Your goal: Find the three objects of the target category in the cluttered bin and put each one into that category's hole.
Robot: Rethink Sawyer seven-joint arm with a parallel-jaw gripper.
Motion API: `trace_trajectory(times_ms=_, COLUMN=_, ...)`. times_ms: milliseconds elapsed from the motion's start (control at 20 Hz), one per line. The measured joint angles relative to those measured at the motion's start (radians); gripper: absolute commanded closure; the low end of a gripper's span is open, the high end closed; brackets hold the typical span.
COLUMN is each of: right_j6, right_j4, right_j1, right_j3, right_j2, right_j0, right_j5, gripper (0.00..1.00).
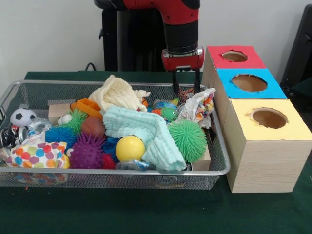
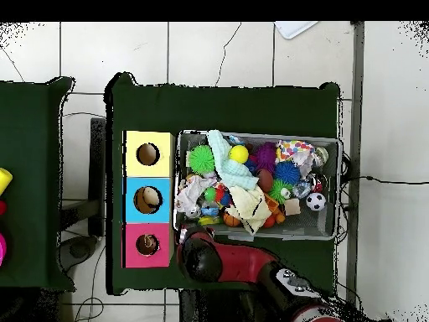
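Bin [image 1: 14,95] sits on the green table [image 1: 146,214], long axis left-right in the front view, packed full. Left to right: soccer ball [image 1: 22,116], polka-dot cloth [image 1: 39,155], blue spiky ball [image 1: 61,134], purple spiky ball [image 1: 87,152], brown ball [image 1: 92,126], cream cloth [image 1: 117,92], yellow ball [image 1: 129,147], mint cloth [image 1: 146,129], green spiky ball [image 1: 187,139], crumpled printed wrapper [image 1: 199,106]. Claw [image 1: 186,87] hangs over the bin's far right corner, beside the wrapper; its two dark fingers [image 1: 175,82] point down, spread apart, gripping nothing. Right of the bin, touching or just beside it, three wooden boxes in a row running front to back: yellow hole [image 1: 269,118] nearest the camera, blue hole [image 1: 249,82] in the middle, red hole [image 1: 234,56] farthest, next to the claw. All holes face up. Overhead, something pale shows inside the blue hole; the red hole's contents are unclear.
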Motion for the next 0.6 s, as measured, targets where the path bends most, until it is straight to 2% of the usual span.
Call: trace_trajectory(times_ms=600, right_j6=0.000, right_j4=0.003, right_j1=-0.086, right_j3=0.076, right_j2=-0.001, right_j0=0.000, right_j5=0.068, gripper=0.00)
